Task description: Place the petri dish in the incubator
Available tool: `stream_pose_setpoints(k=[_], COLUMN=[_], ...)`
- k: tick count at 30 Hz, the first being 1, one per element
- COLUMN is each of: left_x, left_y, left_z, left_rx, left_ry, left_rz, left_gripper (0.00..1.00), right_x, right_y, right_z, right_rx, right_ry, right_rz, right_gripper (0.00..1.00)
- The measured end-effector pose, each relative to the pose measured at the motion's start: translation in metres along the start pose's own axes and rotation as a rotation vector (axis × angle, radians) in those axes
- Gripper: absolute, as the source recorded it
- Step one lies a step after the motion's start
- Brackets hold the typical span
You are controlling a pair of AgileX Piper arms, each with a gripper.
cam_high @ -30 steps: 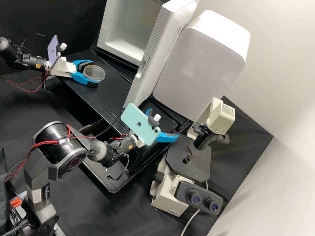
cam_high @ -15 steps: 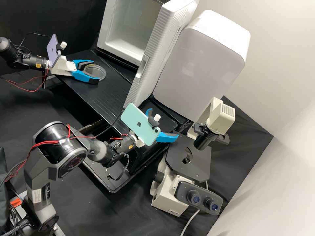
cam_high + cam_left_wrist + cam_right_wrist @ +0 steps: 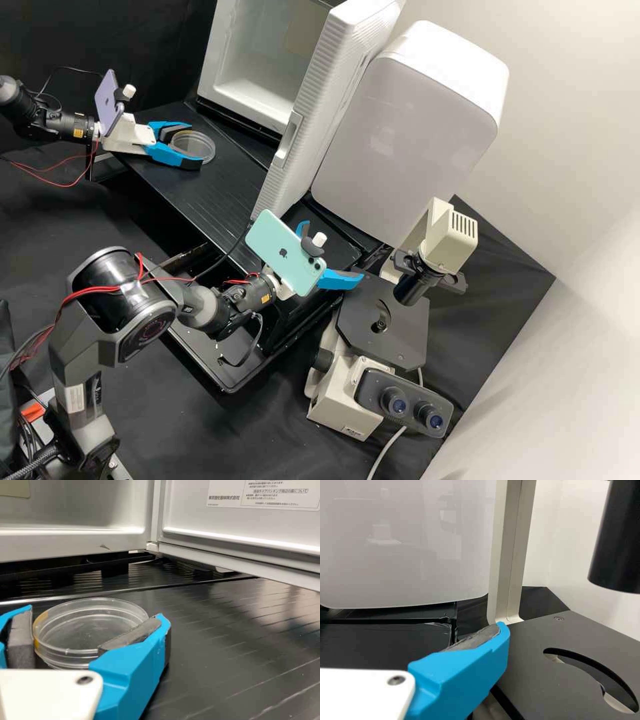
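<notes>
A clear round petri dish (image 3: 195, 145) lies on the black ribbed tray (image 3: 220, 193) in front of the white incubator (image 3: 260, 87), whose door (image 3: 320, 100) stands open. My left gripper (image 3: 181, 143) has its two blue fingers around the dish, and in the left wrist view the grey pads (image 3: 127, 637) press against both sides of the petri dish (image 3: 82, 630). The dish still rests on the tray. My right gripper (image 3: 333, 252) hangs open and holds nothing, just over the edge of the microscope stage (image 3: 383, 323); one of its fingers (image 3: 470, 660) reaches over that stage.
A large white box-shaped housing (image 3: 413, 120) stands right of the incubator door. The microscope (image 3: 373, 393) with its dark objective (image 3: 620, 535) sits at the front right. Red cables (image 3: 60, 167) trail by the far arm.
The left gripper slid forward around the petri dish and its fingers drew in onto the rim. The right arm has kept still.
</notes>
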Motion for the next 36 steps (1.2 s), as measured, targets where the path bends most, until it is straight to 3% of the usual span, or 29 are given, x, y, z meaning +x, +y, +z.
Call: stream_pose_setpoints(k=[11, 16, 22, 29, 36], left_x=[0.001, 0.004, 0.004, 0.002, 0.001], left_y=[0.001, 0.012, 0.03, 0.051, 0.052], left_z=[-0.001, -0.002, -0.008, -0.016, -0.017], left_rx=[-0.001, 0.035, 0.121, 0.151, 0.155], left_ry=[0.007, 0.023, 0.066, 0.128, 0.142], left_rz=[0.0, -0.011, -0.036, -0.012, -0.018], left_gripper=[0.0, 0.0, 0.0, 0.0, 0.0], right_x=[0.0, 0.0, 0.0, 0.0, 0.0], right_y=[0.0, 0.0, 0.0, 0.0, 0.0], right_z=[0.0, 0.0, 0.0, 0.0, 0.0], right_rx=[0.0, 0.0, 0.0, 0.0, 0.0], right_ry=[0.0, 0.0, 0.0, 0.0, 0.0], right_rz=[0.0, 0.0, 0.0, 0.0, 0.0], right_gripper=[1.0, 1.0, 1.0, 1.0, 1.0])
